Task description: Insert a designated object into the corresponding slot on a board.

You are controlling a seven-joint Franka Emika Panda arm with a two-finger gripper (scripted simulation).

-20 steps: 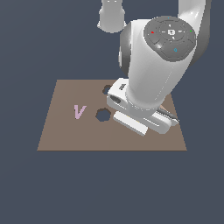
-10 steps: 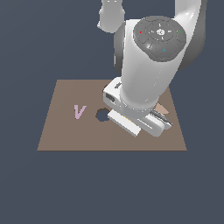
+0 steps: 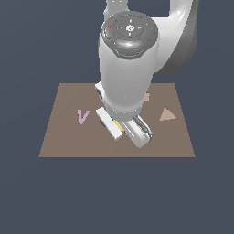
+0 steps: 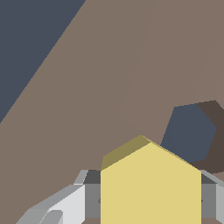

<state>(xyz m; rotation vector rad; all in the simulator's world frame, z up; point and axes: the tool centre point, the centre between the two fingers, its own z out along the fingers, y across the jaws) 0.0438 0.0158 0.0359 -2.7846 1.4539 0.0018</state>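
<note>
My gripper [image 3: 121, 130] hangs low over the middle of the brown board [image 3: 64, 137], shut on the yellow hexagonal block [image 3: 118, 124], of which only a sliver shows between the fingers. In the wrist view the block [image 4: 151, 183] fills the foreground, clamped between the grey fingers [image 4: 65, 203]. The dark hexagonal slot [image 4: 190, 133] lies just past the block and a little to one side. In the exterior view the arm hides the slot.
A pink V [image 3: 82, 116] lies on the board towards the exterior view's left. A tan triangle [image 3: 167, 114] sits towards the exterior view's right, and a tan pentagon [image 3: 146, 97] peeks out behind the arm. The lobed hole is hidden.
The arm has swung towards the exterior view's left with the block. It now covers the dark hole that showed beside the V earlier.
</note>
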